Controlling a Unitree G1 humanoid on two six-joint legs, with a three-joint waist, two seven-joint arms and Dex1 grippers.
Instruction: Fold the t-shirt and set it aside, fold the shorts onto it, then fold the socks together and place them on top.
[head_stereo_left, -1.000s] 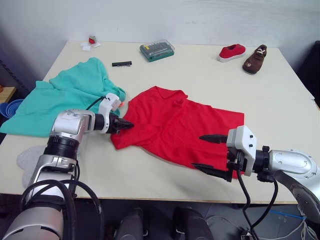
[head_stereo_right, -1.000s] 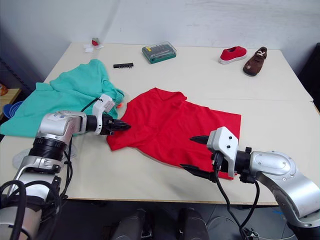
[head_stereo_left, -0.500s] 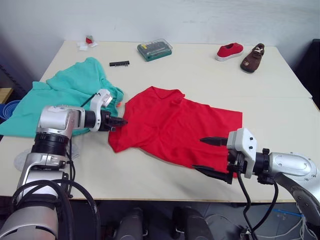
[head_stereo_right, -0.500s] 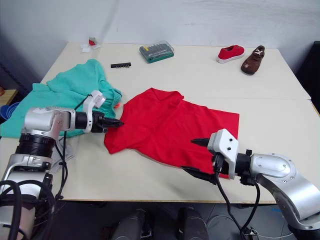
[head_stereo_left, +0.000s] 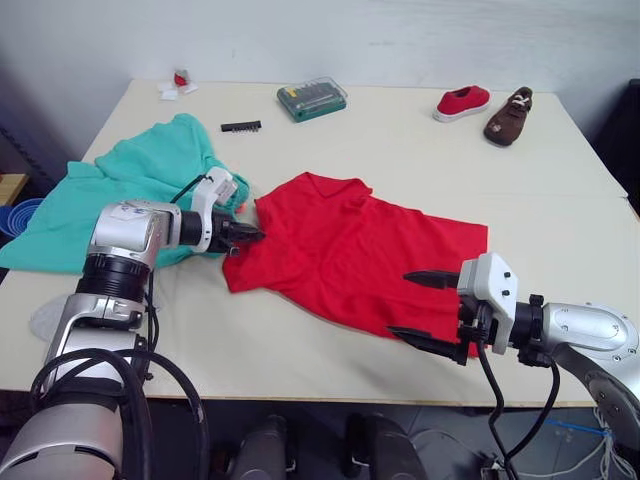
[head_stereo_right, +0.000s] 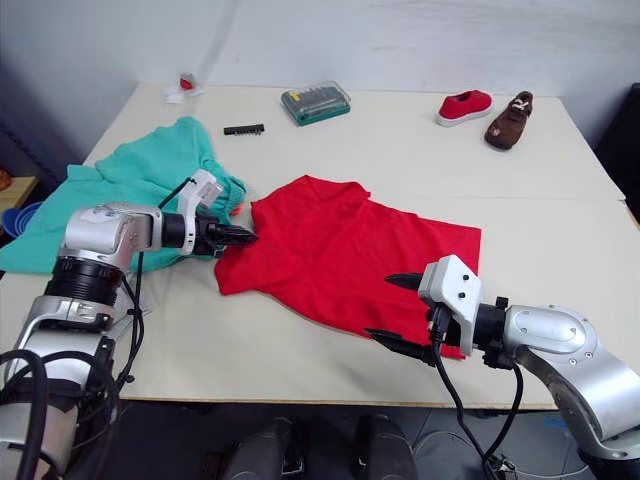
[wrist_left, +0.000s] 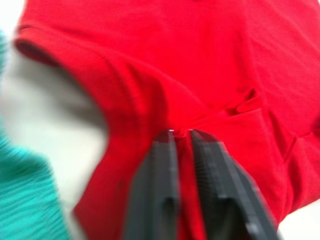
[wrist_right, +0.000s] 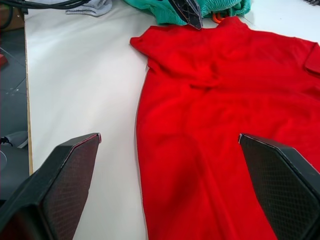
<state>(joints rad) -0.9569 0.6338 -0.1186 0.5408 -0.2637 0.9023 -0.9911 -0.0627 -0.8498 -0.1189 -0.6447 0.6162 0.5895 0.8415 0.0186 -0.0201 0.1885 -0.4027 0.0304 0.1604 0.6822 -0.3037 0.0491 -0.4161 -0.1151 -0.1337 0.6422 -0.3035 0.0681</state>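
Left gripper (head_stereo_left: 252, 235) back at bright red fabric t-shirt (head_stereo_left: 360, 255) left sleeve, jaws clamped on cloth. Right gripper (head_stereo_left: 425, 310) jaws wide apart at near hem; grip it before folding.

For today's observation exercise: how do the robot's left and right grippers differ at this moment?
The left gripper has its fingers pinched shut on the t-shirt at its sleeve edge; the right gripper is spread wide open, gripping nothing. The left sits beside the shorts; the right sits at the shirt's hem end. Both have black fingers and point at the t-shirt.
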